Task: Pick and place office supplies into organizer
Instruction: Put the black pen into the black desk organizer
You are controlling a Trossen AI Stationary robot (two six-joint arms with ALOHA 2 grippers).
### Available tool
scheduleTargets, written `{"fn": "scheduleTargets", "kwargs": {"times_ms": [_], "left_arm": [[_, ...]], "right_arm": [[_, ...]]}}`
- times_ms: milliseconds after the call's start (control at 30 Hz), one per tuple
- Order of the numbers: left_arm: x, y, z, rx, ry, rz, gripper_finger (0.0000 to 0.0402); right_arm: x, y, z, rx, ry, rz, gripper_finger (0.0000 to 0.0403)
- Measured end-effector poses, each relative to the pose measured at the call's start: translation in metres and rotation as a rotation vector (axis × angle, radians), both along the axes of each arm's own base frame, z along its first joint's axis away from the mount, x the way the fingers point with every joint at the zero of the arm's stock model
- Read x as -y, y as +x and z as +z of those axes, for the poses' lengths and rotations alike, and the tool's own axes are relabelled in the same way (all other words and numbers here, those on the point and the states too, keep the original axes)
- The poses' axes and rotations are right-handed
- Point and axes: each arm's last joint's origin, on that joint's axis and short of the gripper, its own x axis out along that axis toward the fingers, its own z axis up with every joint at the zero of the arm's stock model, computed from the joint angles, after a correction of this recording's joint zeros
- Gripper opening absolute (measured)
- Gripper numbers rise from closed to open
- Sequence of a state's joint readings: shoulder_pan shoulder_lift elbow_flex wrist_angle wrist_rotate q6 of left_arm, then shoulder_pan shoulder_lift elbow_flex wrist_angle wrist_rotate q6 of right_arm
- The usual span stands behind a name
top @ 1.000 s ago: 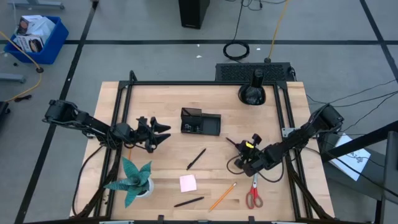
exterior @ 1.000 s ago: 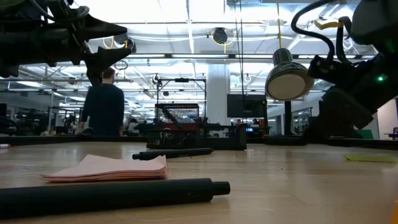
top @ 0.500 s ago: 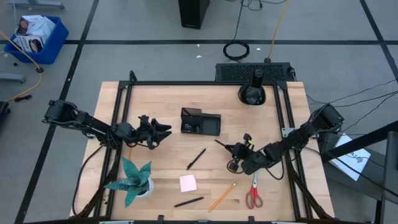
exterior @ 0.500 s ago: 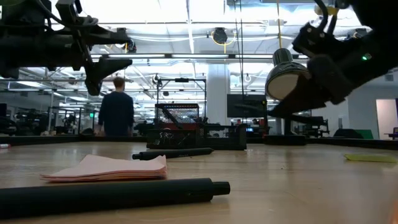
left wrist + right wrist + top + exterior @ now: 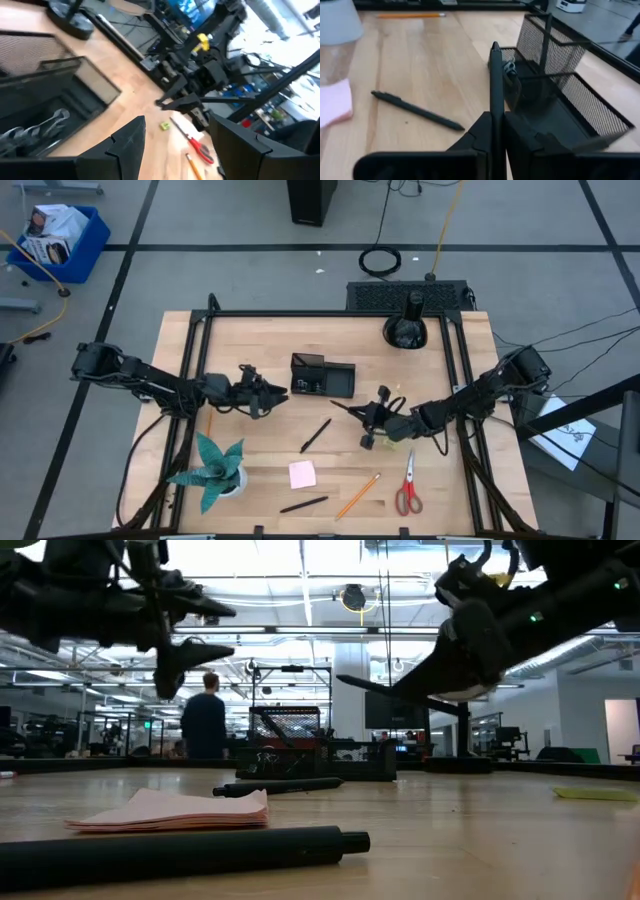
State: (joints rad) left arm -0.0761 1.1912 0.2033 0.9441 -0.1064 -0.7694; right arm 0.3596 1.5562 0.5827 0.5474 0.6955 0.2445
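Observation:
My right gripper (image 5: 368, 417) hangs above the table, right of centre, shut on a black pen (image 5: 346, 409) that sticks out toward the black mesh organizer (image 5: 322, 376). My left gripper (image 5: 277, 394) stands open in the air just left of the organizer, nothing between its fingers. On the table lie another black pen (image 5: 316, 435), a pink sticky-note pad (image 5: 302, 474), a third pen (image 5: 303, 504), an orange pencil (image 5: 357, 495), red-handled scissors (image 5: 406, 492) and a small yellow piece (image 5: 164, 126). My right gripper pinches the black pen between its two fingers, along their length. Part of the pen (image 5: 495, 102) sticks out ahead of the fingertips; the rest runs back between the fingers. The fingers come from the table's right, slanting slightly down. The pen is lifted clear, its free end (image 5: 495, 48) toward the organizer.
A teal spiky plant (image 5: 213, 470) stands near the front left. A round black domed object (image 5: 405, 328) sits at the far right. Another orange pencil (image 5: 209, 423) lies by the left rail. A person (image 5: 205, 720) walks in the room behind the table.
My right gripper has risen and gone toward the table's left, toward the organizer, tipping up from pointing down to nearly level; the pen has gone with it. My left gripper has rolled and gone a little toward the right, nearer the organizer, staying open.

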Motion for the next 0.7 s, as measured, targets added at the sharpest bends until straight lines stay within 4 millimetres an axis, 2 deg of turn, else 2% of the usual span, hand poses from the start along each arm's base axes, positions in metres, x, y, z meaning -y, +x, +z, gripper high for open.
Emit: {"fn": "scheduleTargets", "kwargs": {"times_ms": [233, 500, 700], "left_arm": [[-0.005, 0.015, 0.008, -0.104, -0.010, 0.047, 0.0223], [-0.005, 0.022, 0.021, -0.072, -0.022, 0.022, 0.0223], [-0.007, 0.035, 0.022, -0.092, -0.018, 0.006, 0.0223]], "right_arm": [[0.006, 0.006, 0.006, 0.049, 0.011, 0.049, 0.0024], [0.007, 0.009, 0.012, 0.089, -0.023, 0.064, 0.0029], [0.011, 0.012, 0.015, 0.114, -0.041, 0.080, 0.0026]]}}
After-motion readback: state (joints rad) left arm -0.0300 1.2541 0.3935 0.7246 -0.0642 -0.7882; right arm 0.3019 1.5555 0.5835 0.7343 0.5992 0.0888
